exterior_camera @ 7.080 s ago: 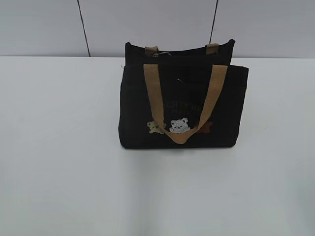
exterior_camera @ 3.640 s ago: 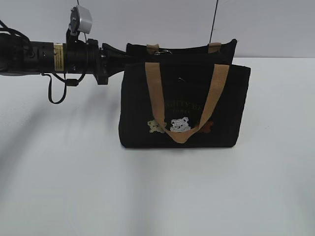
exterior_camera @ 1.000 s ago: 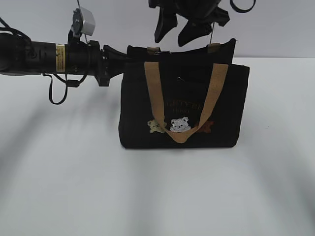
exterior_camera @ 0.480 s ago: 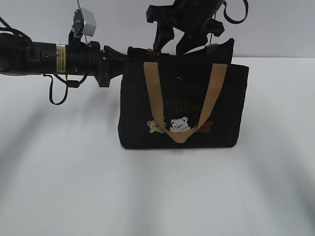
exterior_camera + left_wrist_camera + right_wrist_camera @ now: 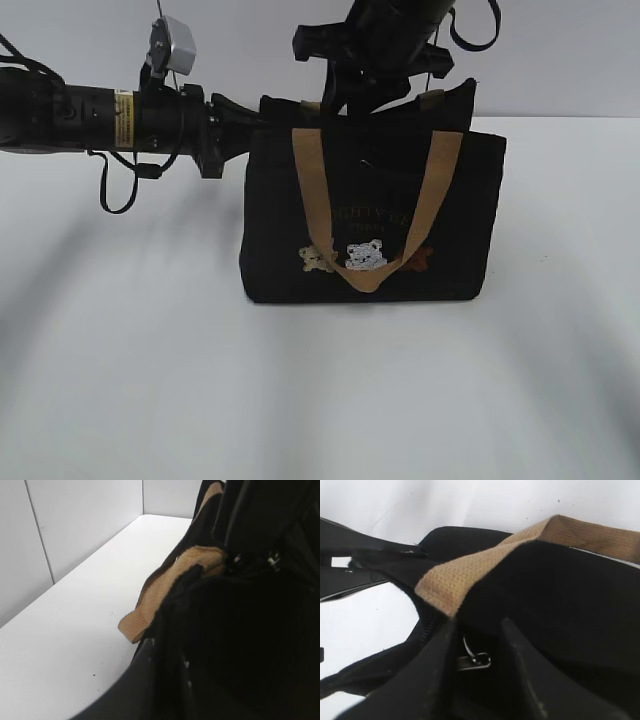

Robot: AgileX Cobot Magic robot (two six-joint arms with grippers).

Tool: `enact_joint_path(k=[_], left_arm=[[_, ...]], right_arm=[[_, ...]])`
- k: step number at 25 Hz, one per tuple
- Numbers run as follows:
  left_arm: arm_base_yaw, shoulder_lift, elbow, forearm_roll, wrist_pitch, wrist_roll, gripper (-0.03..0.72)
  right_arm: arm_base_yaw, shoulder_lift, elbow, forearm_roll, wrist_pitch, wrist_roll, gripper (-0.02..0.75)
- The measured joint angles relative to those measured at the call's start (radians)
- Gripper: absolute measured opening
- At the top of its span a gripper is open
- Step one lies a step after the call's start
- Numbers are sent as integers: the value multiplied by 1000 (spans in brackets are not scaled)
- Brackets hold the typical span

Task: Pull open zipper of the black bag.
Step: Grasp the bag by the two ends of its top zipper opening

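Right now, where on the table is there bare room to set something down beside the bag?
Bare table in front of the black bag, and right of it to the table's edge. Left is bare too, but the left arm hangs above. Crowded at the bag's top rim: left tool and right tool.

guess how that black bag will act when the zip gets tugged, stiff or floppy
Probably soft: the black bag is fabric, and its tan handle droops limp down the front. It stands boxy, so likely some body. It may slide or tip under a pull, which could be why the left gripper pinches its left top corner.
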Motion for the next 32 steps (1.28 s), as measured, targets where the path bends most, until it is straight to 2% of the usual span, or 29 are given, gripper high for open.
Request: enact_joint_path(k=[2,6,8,22,29,32], left_arm=[[0,0,0,1,0,0,48],[0,0,0,2,0,0,48],[0,0,0,1,0,0,49],[-1,0,0,-2,-1,0,52],[0,0,0,-2,5,0,52],[0,0,0,-2,5,0,52]], right_arm=[[0,0,0,-3,12,-3,182],[1,-1,0,-12,16,-7,24],[1,-11,0,-21,21,-9,-11],[1,-103,1,-67,95,-12,-15],[0,-109,1,-151,149,-5,-15],[0,-113,1,-141,151,-4,-15]])
